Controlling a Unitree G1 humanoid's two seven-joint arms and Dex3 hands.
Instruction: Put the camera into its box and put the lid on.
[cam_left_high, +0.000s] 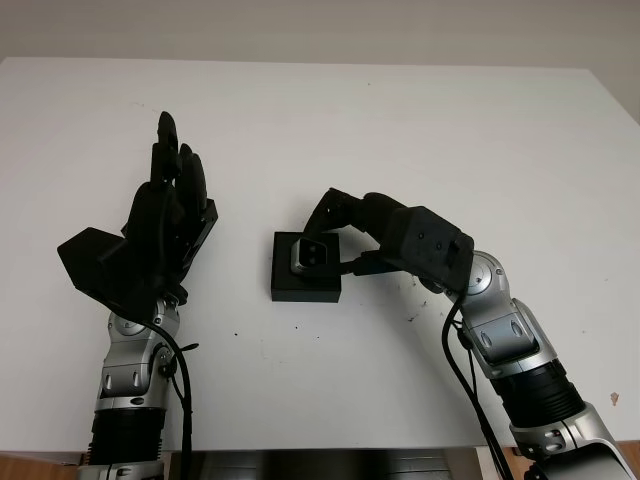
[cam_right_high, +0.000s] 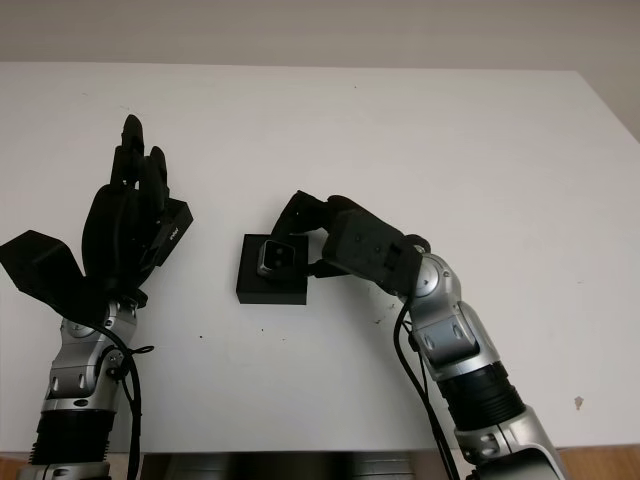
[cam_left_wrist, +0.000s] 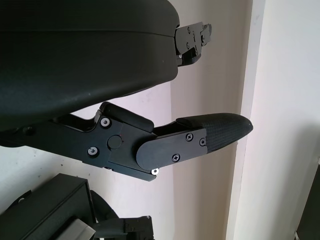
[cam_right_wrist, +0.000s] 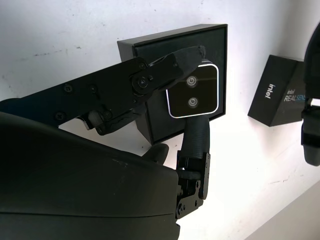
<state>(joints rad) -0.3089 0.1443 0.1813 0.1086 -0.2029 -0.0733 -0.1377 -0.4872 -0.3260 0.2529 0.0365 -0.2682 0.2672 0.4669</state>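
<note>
Two fingers of the right hand (cam_left_high: 335, 240) pinch the camera (cam_left_high: 309, 255) over the open box (cam_left_high: 306, 287). The left hand (cam_left_high: 165, 215) hovers open beside the lid (cam_right_wrist: 284, 97). Next, probably release, then fetch that lid.

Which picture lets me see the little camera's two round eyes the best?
The right wrist view: the camera faces us there, both lenses clear, pinched by the right hand over the box. The eye views show it small, from above. The left wrist view catches just a corner of it.

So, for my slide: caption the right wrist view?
Right hand holding the camera over its open box.
</note>
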